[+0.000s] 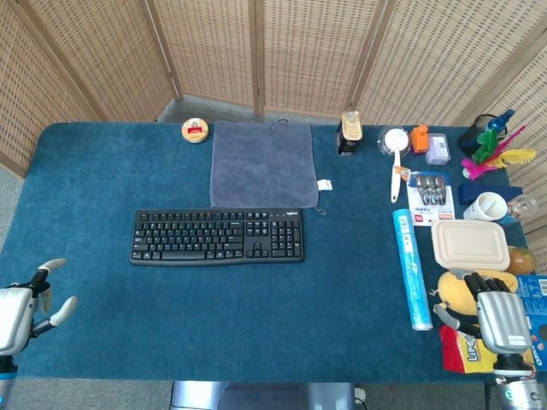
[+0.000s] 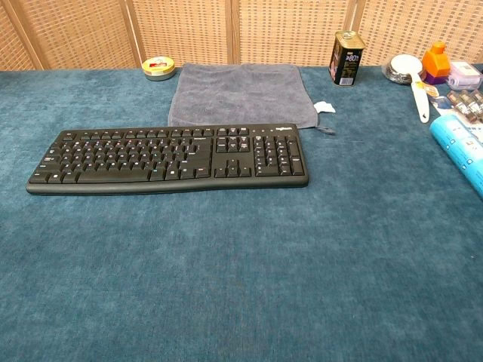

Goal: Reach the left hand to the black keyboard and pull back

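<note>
The black keyboard point(image 1: 218, 237) lies flat on the blue table cloth, left of centre; the chest view shows it point(image 2: 170, 157) in front of a grey towel. My left hand point(image 1: 30, 303) hovers at the table's near left corner, well short of the keyboard, fingers apart and holding nothing. At the near right edge my right hand point(image 1: 496, 312) hovers over the clutter, fingers extended forward, nothing visibly held. Neither hand shows in the chest view.
A grey towel point(image 1: 261, 164) lies behind the keyboard, with a round tin point(image 1: 196, 131) at its left. A dark can point(image 1: 349, 133), a blue tube point(image 1: 410, 269), a lidded box point(image 1: 469, 244), a yellow object point(image 1: 464, 290) and several small items crowd the right side.
</note>
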Motion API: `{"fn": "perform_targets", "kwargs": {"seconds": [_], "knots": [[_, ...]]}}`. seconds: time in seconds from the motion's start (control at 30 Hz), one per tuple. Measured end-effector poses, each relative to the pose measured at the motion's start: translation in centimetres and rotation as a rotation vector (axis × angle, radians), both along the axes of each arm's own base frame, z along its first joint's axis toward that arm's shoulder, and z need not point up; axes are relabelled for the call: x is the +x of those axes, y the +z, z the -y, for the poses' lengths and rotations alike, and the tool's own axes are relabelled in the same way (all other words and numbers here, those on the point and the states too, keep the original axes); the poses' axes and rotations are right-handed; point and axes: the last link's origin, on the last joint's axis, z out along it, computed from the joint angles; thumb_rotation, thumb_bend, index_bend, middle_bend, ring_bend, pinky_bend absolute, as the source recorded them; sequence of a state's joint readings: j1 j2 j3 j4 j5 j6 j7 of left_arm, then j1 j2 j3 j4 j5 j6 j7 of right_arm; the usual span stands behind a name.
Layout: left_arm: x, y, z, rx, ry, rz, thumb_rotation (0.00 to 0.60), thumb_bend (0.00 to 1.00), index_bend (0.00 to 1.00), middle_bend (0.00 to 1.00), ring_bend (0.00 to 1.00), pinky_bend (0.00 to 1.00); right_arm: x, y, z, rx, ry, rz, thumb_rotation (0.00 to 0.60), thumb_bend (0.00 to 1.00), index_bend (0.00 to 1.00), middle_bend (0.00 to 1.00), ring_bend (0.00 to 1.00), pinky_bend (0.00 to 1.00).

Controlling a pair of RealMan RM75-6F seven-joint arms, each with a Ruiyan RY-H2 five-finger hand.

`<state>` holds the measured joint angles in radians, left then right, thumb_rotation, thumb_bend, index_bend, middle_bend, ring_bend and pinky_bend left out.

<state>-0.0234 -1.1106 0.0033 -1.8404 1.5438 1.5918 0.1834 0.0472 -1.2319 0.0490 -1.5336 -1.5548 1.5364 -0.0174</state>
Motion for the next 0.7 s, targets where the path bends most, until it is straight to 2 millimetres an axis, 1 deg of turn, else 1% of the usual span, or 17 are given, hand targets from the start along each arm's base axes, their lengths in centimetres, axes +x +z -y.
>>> {"fn": "perform_targets", "kwargs": {"seconds": [0.27, 0.53, 0.57, 0.6, 0.63, 0.67, 0.7], "knots": [[-0.3, -0.5, -0.4, -0.024, 0.013, -0.003, 0.000, 0.15, 0.23, 0.76, 0.72, 0.67, -0.1, -0.2, 0.1, 0.005, -0.007, 0.000, 0.000, 0.26, 0.27, 0.37, 0.38, 0.34], [0.6, -0.2, -1.9, -0.028, -0.033, -0.015, 0.000, 0.15, 0.23, 0.76, 0.72, 0.67, -0.2, 0.4, -0.3, -0.013, -0.008, 0.004, 0.000, 0.26, 0.27, 0.37, 0.38, 0.34], [0.7, -0.2, -2.1, -0.031, -0.038, -0.022, 0.000, 0.15, 0.23, 0.78, 0.73, 0.67, -0.2, 0.5, -0.4, -0.013, -0.010, 0.004, 0.000, 0.26, 0.27, 0.37, 0.38, 0.34], [0.8, -0.2, -2.3, -0.035, -0.044, -0.029, 0.000, 0.15, 0.23, 0.84, 0.78, 0.67, -0.3, 0.5, -0.4, -0.012, -0.014, 0.004, 0.000, 0.26, 0.27, 0.37, 0.38, 0.34], [1.0, -0.2, -2.7, -0.040, -0.053, -0.041, 0.000, 0.15, 0.23, 0.91, 0.84, 0.68, -0.4, 0.5, -0.5, -0.012, -0.016, 0.004, 0.000, 0.26, 0.27, 0.37, 0.38, 0.34], [1.2, -0.3, -3.0, -0.046, -0.059, -0.051, 0.000, 0.15, 0.23, 0.95, 0.89, 0.70, -0.4, 0.5, -0.5, -0.012, -0.018, 0.004, 0.000, 0.26, 0.27, 0.37, 0.38, 0.34], [1.3, -0.4, -3.3, -0.054, -0.064, -0.062, 0.000, 0.15, 0.23, 0.99, 0.95, 0.74, -0.4, 0.5, -0.5, -0.011, -0.019, 0.005, 0.000, 0.26, 0.27, 0.37, 0.38, 0.34]]}}
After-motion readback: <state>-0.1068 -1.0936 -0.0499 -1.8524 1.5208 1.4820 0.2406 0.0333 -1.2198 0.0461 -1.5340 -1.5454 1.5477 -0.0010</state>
